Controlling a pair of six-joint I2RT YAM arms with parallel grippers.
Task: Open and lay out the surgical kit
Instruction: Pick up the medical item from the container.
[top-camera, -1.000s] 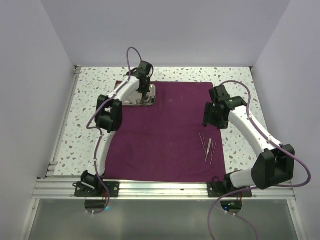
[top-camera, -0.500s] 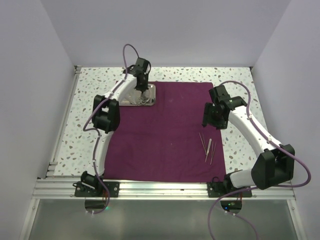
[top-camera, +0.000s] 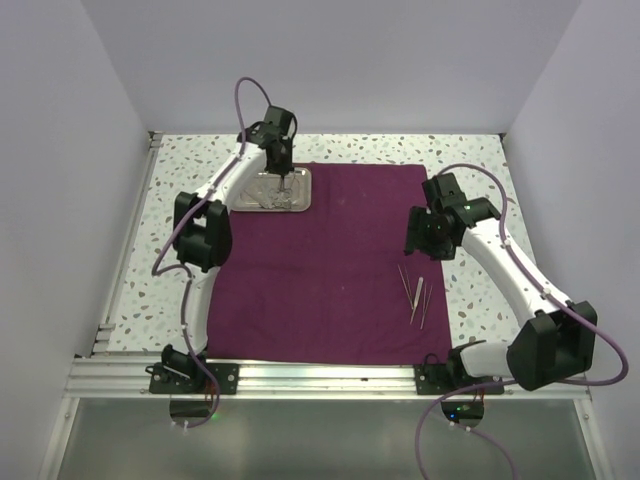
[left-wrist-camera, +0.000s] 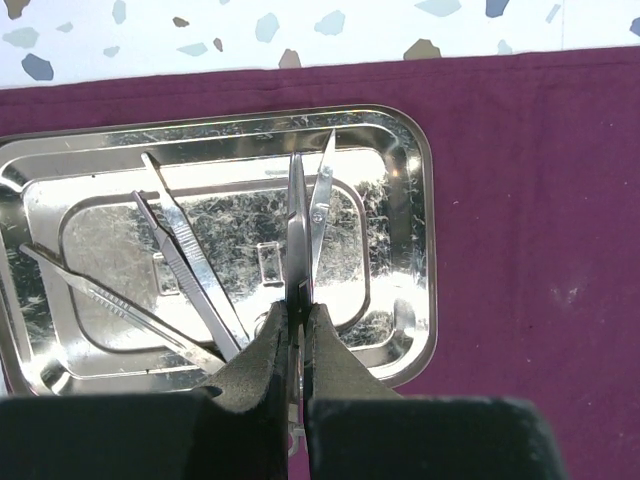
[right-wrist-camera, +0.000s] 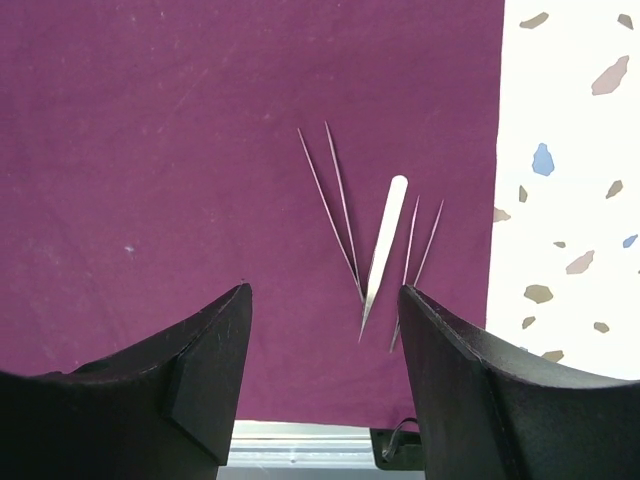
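- The scissors (left-wrist-camera: 305, 215) sat over the steel tray (left-wrist-camera: 405, 150), blades closed and pointing at the desk's far edge; whether they touched the tray floor could not be told.
- The left claw (left-wrist-camera: 297, 318) was clenched on the scissors just below the pivot, its fingers (left-wrist-camera: 262, 350) nearly meeting around the thin metal.
- Two slim silver tools (left-wrist-camera: 185, 255) lay slanted in the tray's left half, apart from the scissors.
- The tray rested on the far-left corner of the cloth wrap (top-camera: 320, 270), close to the desk's far edge.
- The cloth wrap lay flat and open across the middle of the speckled desk (top-camera: 180, 165), its near hem at the desk's near edge.
- Three tweezers (right-wrist-camera: 385, 235) lay side by side on the cloth near its right hem, toward the desk's near-right corner.
- The right claw (right-wrist-camera: 322, 292) hung released over the cloth above those tweezers, jaws spread wide, holding and touching nothing.
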